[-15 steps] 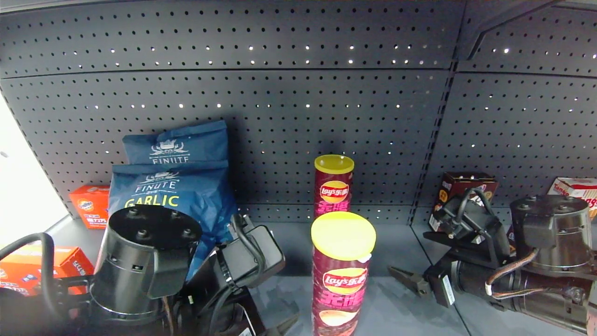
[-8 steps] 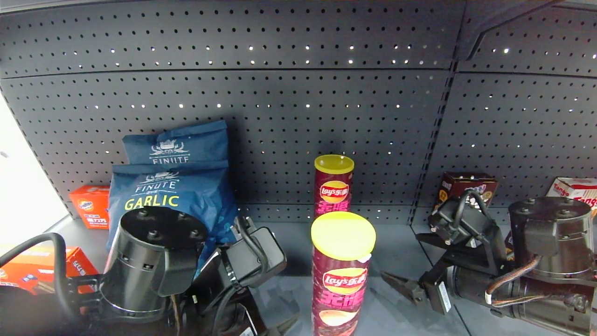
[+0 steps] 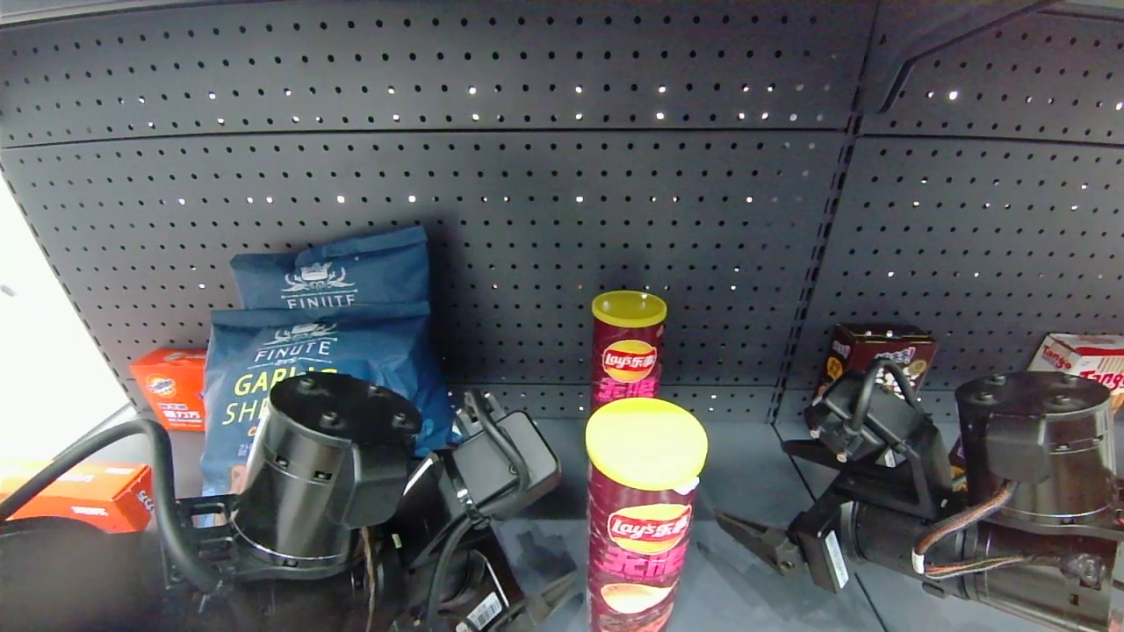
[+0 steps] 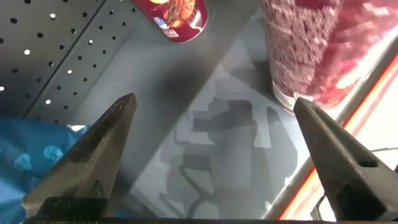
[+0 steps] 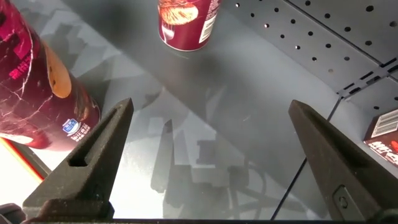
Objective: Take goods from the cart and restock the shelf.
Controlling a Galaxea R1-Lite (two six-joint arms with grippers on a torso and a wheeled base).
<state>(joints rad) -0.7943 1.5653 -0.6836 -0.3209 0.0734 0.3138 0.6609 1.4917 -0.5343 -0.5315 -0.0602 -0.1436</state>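
Observation:
Two dark red chip cans with yellow lids stand on the grey shelf (image 3: 755, 456), the front can (image 3: 645, 509) near the edge and the back can (image 3: 628, 347) by the pegboard. My left gripper (image 3: 537, 604) sits low, left of the front can, open and empty. In the left wrist view the gripper (image 4: 214, 102) has the front can (image 4: 311, 50) just beyond one fingertip and the back can (image 4: 174, 15) farther off. My right gripper (image 3: 746, 531) is right of the front can, open and empty. In the right wrist view this gripper (image 5: 211, 107) faces the front can (image 5: 37, 93) and the back can (image 5: 186, 22).
Blue garlic snack bags (image 3: 325, 351) lean at the back left, with orange boxes (image 3: 167, 386) beside them and one (image 3: 79, 496) at the front left. A brown box (image 3: 878, 351) and a white-red box (image 3: 1084, 355) stand behind the right arm. A pegboard wall (image 3: 562, 219) closes the back.
My left arm has shifted right, toward the front can, uncovering more of the garlic bag. The right gripper edged slightly left, then held still. The cans have not moved.

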